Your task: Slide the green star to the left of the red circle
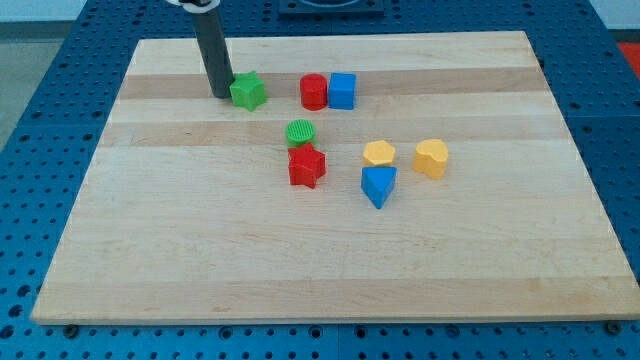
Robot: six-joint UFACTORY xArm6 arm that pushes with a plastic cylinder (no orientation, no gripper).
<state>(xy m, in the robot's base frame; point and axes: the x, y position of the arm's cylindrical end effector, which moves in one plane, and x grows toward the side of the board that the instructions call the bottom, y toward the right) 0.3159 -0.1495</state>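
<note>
- My tip (221, 95), a bare dark rod end with no pincer to open or close, touched the green star block's (247, 92) left side.
- The red circle block (314, 91) sat to the star's right, apart from it.

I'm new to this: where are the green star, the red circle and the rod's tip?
green star (248, 92), camera view, top face
red circle (314, 91), camera view, middle
my tip (222, 95), camera view, very end

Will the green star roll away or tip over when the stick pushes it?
Probably not. The green star looks low and flat-bottomed on the smooth wooden board, so it should slide. It may spin a little, since my tip presses its uneven, pointed left edge. It looks small, so likely light.
</note>
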